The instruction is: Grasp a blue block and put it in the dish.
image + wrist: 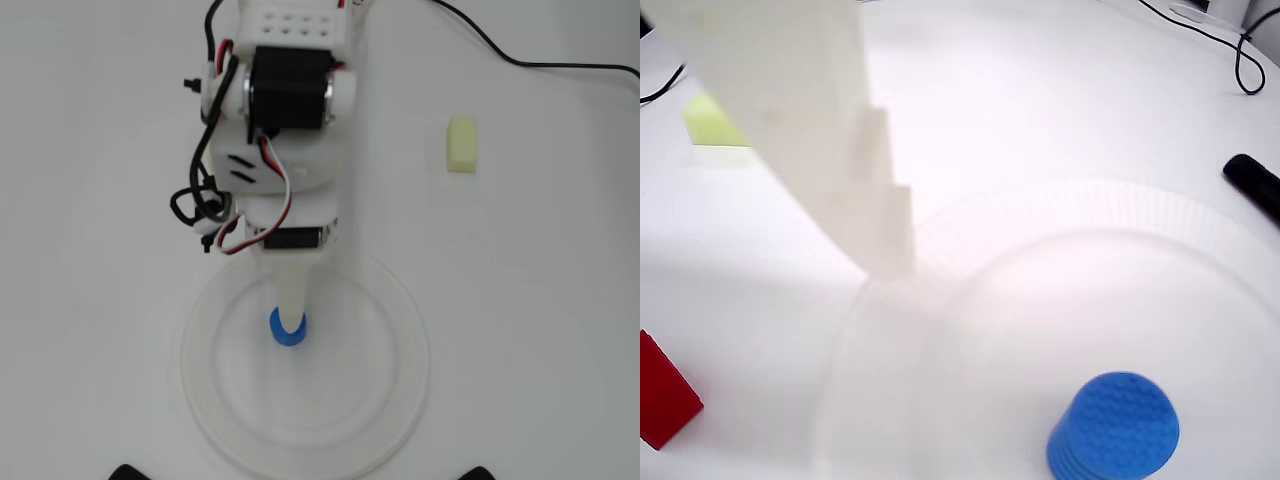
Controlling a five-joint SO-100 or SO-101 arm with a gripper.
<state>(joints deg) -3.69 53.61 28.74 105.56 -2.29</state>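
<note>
While the white two-finger gripper (291,322) hangs over it, jaw spread unreadable, the small bright blue ribbed cylinder block (1114,427) stands upright inside the large round white ribbed-rim dish (1160,205), near its centre, free in the wrist view.

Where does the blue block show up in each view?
Overhead view: the blue block lies inside the dish, left of its centre, at the gripper tip.
Wrist view: the blue block sits bottom right, on the dish.
Shared landmark: the dish's ribbed rim.
</note>
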